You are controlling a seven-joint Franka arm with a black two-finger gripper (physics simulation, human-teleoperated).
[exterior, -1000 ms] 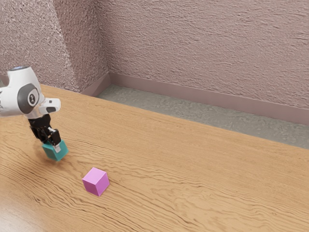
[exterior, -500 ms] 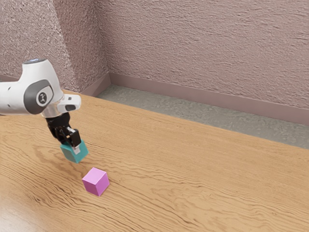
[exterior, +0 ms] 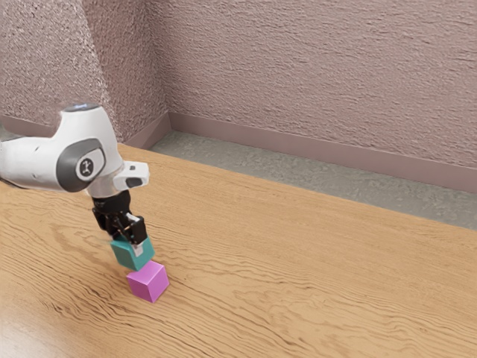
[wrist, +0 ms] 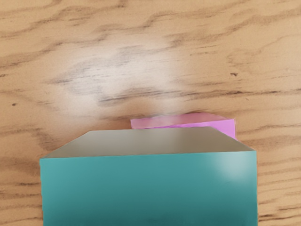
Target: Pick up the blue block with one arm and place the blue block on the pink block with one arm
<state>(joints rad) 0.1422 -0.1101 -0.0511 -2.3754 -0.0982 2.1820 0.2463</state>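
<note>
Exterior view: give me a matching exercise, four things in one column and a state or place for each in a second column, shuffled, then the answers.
Column one
1. blue block
2. pink block
3. gripper
4. table

Column two
A. wood-grained, bears one block
B. shut on a block
C. held off the wood between two black fingers
D. resting on the wood, just below the held block

Pairs: 1-C, 2-D, 3-B, 4-A

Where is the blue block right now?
In the exterior view's lower left, the teal-blue cube is held in the black tool, just above the pink cube.
</note>
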